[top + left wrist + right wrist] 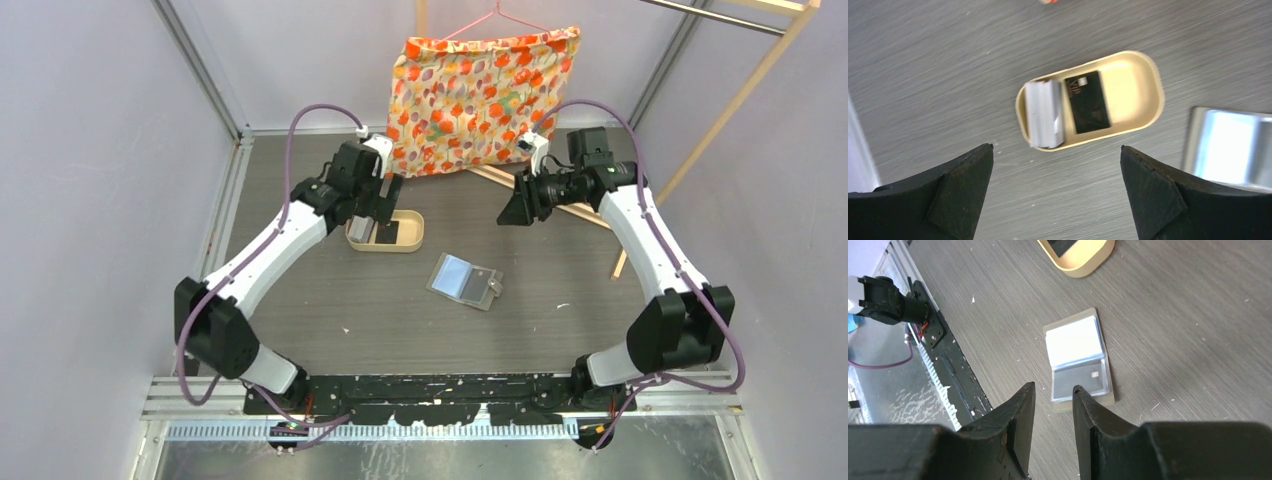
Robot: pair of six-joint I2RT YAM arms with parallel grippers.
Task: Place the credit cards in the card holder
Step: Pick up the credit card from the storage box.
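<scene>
Left gripper (1056,147) hangs directly above the tan tray (1148,65), its two black fingers spread wide and holding nothing; between them I see only the tray and the grey table (948,75) underneath.

Inside the tray lie credit cards not yet in the holder. A small stack of white cards (1044,114), a little uneven, sits at the tray's left end. A black card (1088,102) lies flat just beside the stack, about the middle of the tray.

The card holder (465,280) lies opened out flat on the table to the right of the tray and a little nearer the arm bases, clearly apart from it. One of its clear pockets looks pale blue-white. Through the other pocket a dark card (1080,380) shows.

Right gripper (1053,387) is up in the air well to the right of the tray, on the far side of the holder, and points back down toward the holder. Its fingers stand a narrow gap apart, with nothing caught between them.

Beyond the tray, at the back wall, a floral cloth (480,100) hangs from a pink hanger (497,20).
</scene>
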